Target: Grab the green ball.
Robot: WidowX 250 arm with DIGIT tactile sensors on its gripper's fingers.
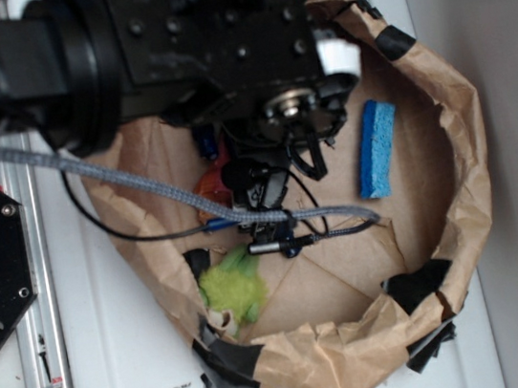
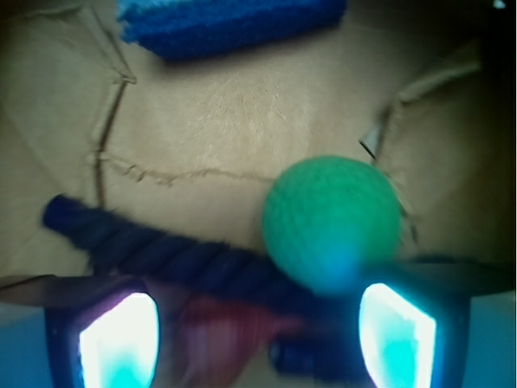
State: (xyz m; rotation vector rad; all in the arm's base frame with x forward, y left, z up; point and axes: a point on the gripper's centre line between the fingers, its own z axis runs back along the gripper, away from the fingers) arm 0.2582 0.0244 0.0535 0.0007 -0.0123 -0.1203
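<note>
Fingers stand spread and hold nothing, one pad glowing at seven o'clock in the wrist view and the other at five o'clock. The green ball rests on the brown paper floor of the paper-lined bin, just above the five-o'clock pad and off the centre line between the two. A dark blue rope runs from nine o'clock toward the ball and appears to touch its lower left side. The blue sponge lies at twelve o'clock, well apart. From the exterior view the arm hides the ball. This looks like the approach step: the next move likely calls for shifting toward one o'clock to centre the ball, then descending and closing, without catching the rope.
</note>
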